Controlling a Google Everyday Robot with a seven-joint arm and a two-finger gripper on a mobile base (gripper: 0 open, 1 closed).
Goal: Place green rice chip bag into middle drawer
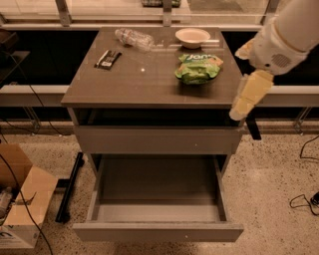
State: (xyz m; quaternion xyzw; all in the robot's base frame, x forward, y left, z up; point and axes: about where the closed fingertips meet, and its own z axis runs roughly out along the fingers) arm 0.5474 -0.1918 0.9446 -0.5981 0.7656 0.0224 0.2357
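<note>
Speckled floor (271, 184), cardboard box (25, 196) at left, window frame (64, 12) behind.

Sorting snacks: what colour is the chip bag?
The bag is bright green, camera view; the gripper hangs right of the cabinet.
</note>
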